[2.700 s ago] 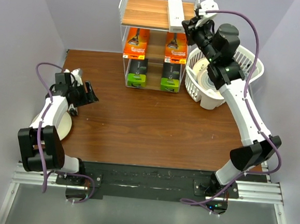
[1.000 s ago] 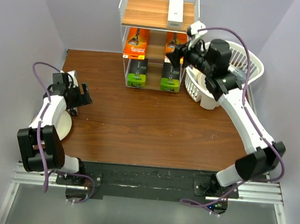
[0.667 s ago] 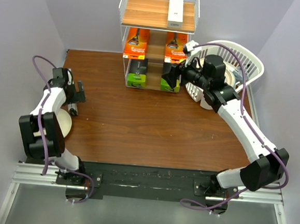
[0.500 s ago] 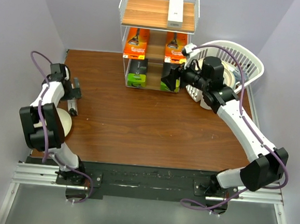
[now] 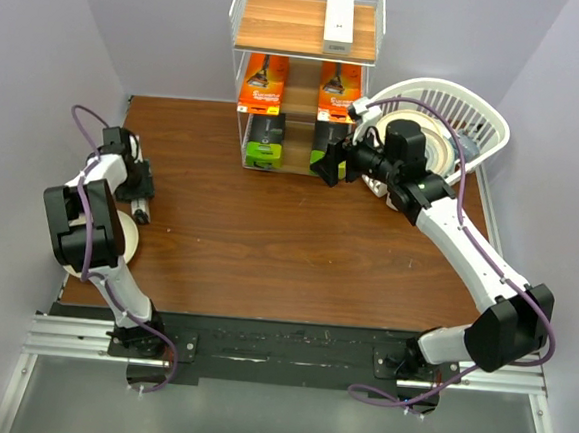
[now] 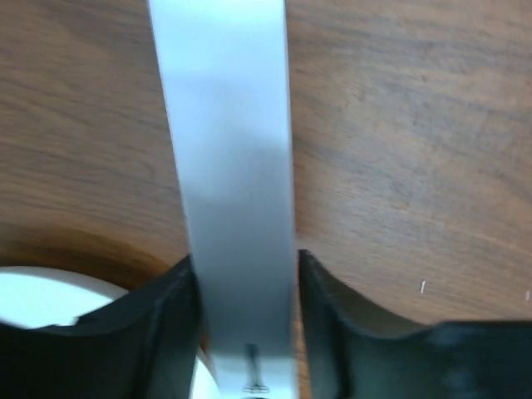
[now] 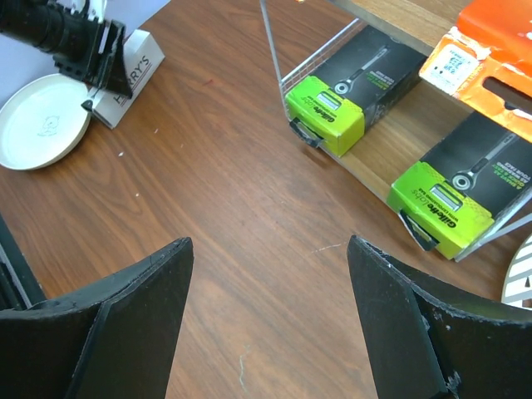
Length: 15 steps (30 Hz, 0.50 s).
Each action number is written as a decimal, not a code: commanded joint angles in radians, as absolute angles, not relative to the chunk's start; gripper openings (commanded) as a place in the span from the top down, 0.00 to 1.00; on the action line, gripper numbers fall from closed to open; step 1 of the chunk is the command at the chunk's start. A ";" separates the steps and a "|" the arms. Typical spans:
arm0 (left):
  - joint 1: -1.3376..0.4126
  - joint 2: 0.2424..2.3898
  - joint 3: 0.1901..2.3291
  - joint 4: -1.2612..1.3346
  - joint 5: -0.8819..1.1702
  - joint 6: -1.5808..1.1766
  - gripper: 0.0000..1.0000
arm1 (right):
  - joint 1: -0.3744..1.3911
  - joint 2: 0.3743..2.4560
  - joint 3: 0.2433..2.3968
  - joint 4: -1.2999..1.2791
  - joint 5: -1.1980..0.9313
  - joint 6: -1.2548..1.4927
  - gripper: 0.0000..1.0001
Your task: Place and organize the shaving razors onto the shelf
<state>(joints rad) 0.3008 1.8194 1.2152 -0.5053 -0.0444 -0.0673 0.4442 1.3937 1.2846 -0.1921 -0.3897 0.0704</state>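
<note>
Left hand (image 6: 246, 283) straddles the last white box (image 6: 224, 125), fingers (image 6: 166, 332) against both long sides; it looks gripped. Box lies flat at the tabletop's (image 5: 287, 246) left edge, plate (image 6: 50, 295) just beside it. Right hand (image 7: 270, 245) wide, empty, near the shelf (image 5: 280, 23), which carries 5 packs (image 5: 338, 22). Risk: the grip looks off-centre, so the box may pivot on lift, slip, or knock the plate.

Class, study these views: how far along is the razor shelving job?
Done: one slim white box on the top board of the shelf, two orange cards on the middle, two black boxes on the bottom. In hand: the left hand grips the second white box, lying on the table. The right hand is open, empty. Left: carrying that box to the shelf.
</note>
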 commanded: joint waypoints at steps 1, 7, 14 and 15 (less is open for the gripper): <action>0.266 1.767 1.192 -0.479 0.005 -0.049 0.60 | 0.443 1.396 1.301 -0.167 -0.357 0.077 0.22; 0.097 1.721 1.177 -0.468 -0.178 0.047 0.74 | 0.443 1.414 1.313 -0.161 -0.348 0.081 0.22; -0.139 1.738 1.151 -0.342 -0.530 0.291 0.78 | 0.445 1.402 1.313 -0.178 -0.330 0.071 0.22; -0.184 1.735 1.140 -0.331 -0.575 0.316 0.77 | 0.445 1.398 1.313 -0.186 -0.325 0.064 0.22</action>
<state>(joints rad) -0.0746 1.7683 1.1706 -0.4454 -0.3229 0.1455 0.4442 1.4181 1.2846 -0.1921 -0.3538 0.0704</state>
